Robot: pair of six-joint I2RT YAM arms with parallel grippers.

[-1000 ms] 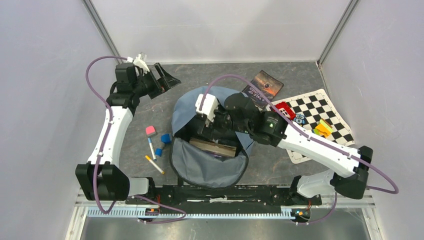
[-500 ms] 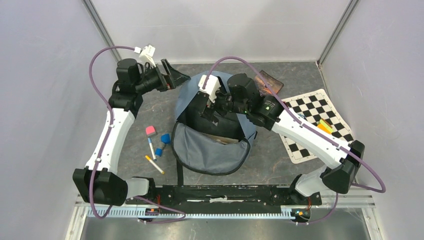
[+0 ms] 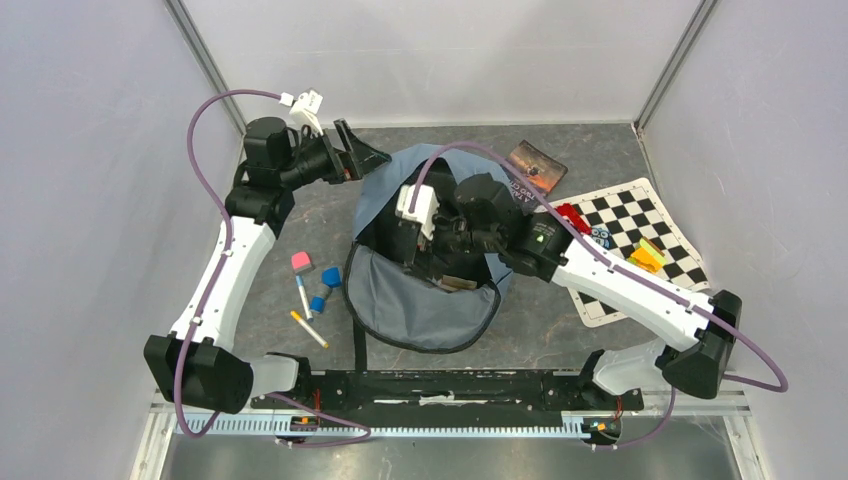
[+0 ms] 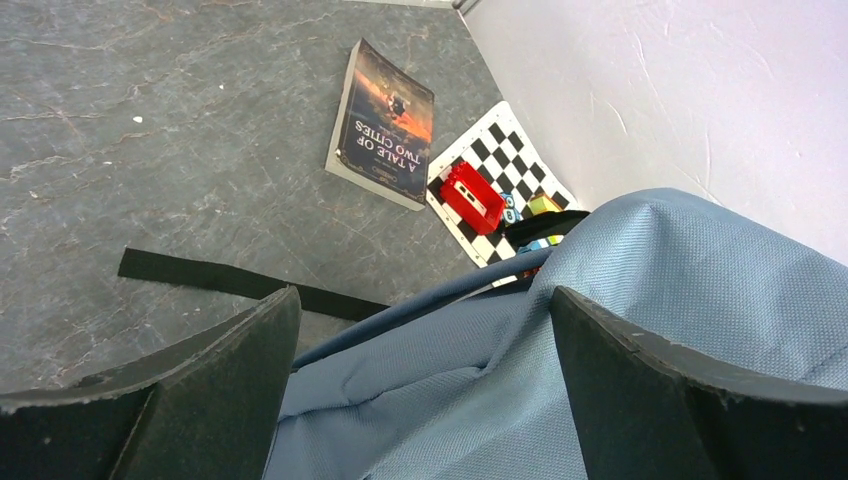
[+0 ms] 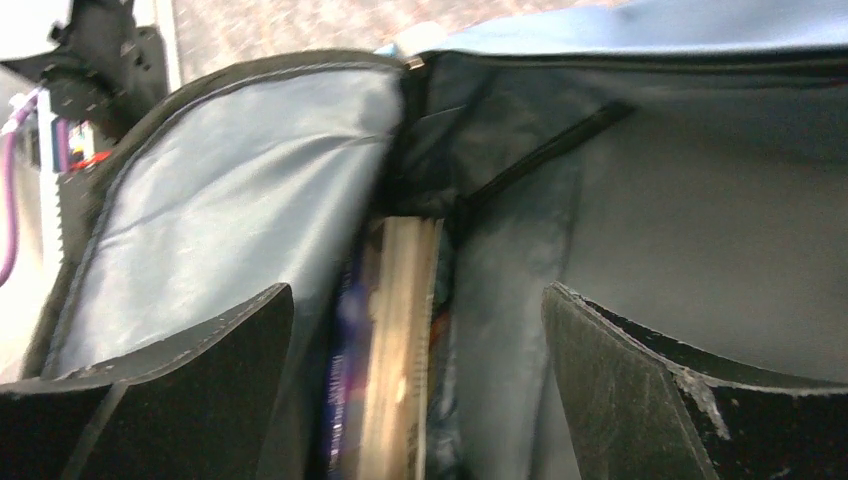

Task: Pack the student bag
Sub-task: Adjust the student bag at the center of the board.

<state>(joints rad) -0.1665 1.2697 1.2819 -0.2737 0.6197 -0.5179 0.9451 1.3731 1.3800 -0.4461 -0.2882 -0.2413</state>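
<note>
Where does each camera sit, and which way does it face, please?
Top external: above and behind the robot, looking down; both arms show beside the student bag.
Left wrist: on the left arm, facing the bag's outer fabric and a book beyond; its open left tool shows.
Right wrist: on the right arm, looking into the open bag; open right tool shows.
Shared: top and left wrist both show the book.
</note>
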